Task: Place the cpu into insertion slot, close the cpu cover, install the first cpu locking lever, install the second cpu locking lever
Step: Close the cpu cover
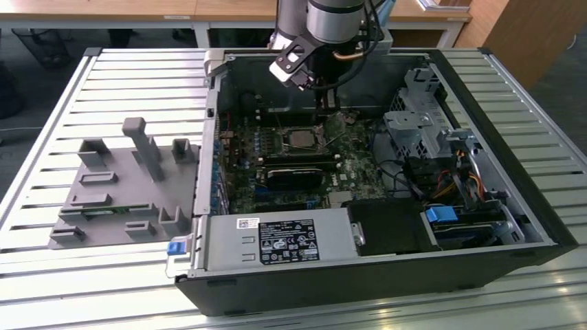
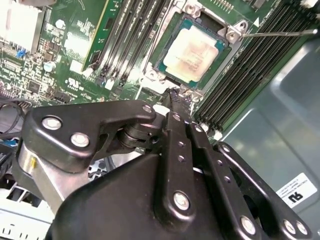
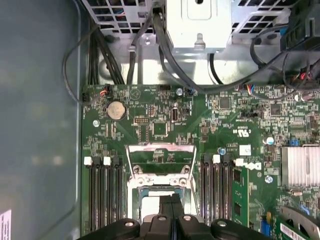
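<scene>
Gripper (image 2: pixel 175 97) clenched, empty, tips just beside the insertion slot (image 2: pixel 159 64). The cpu (image 2: pixel 192 52) sits in slot: placement done. The cpu cover (image 3: pixel 160 147) stands open, locking lever (image 2: pixel 280 33) unlatched. Cover and both levers outstanding.

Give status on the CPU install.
Done: the cpu sits in the insertion slot. In hand: the gripper, jaws shut, is at the socket's edge by the cpu cover, which looks raised. Left: cover not closed; one lever rod sticks out free, unlatched.
</scene>
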Tool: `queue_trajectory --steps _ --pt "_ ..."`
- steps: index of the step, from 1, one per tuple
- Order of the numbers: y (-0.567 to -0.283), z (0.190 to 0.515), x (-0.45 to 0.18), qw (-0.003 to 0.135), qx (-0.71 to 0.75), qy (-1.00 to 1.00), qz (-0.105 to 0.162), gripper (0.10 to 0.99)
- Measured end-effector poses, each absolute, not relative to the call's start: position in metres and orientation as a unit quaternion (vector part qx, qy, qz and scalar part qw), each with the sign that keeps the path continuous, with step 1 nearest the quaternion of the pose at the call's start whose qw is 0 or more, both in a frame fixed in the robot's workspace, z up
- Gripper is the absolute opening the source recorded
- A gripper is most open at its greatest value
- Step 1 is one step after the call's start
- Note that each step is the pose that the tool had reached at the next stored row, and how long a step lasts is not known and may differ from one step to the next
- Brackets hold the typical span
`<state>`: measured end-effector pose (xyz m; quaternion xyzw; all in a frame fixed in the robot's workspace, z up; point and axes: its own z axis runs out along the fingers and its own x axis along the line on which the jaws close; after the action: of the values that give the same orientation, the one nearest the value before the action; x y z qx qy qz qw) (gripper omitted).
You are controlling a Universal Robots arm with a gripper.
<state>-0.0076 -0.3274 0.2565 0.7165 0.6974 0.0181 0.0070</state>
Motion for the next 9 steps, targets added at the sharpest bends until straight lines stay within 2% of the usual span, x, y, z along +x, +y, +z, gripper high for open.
queue_trajectory --steps 9 --pt "-0.3272 0.2584 -0.0002 0.006 0.716 0.697 0.019 0.106"
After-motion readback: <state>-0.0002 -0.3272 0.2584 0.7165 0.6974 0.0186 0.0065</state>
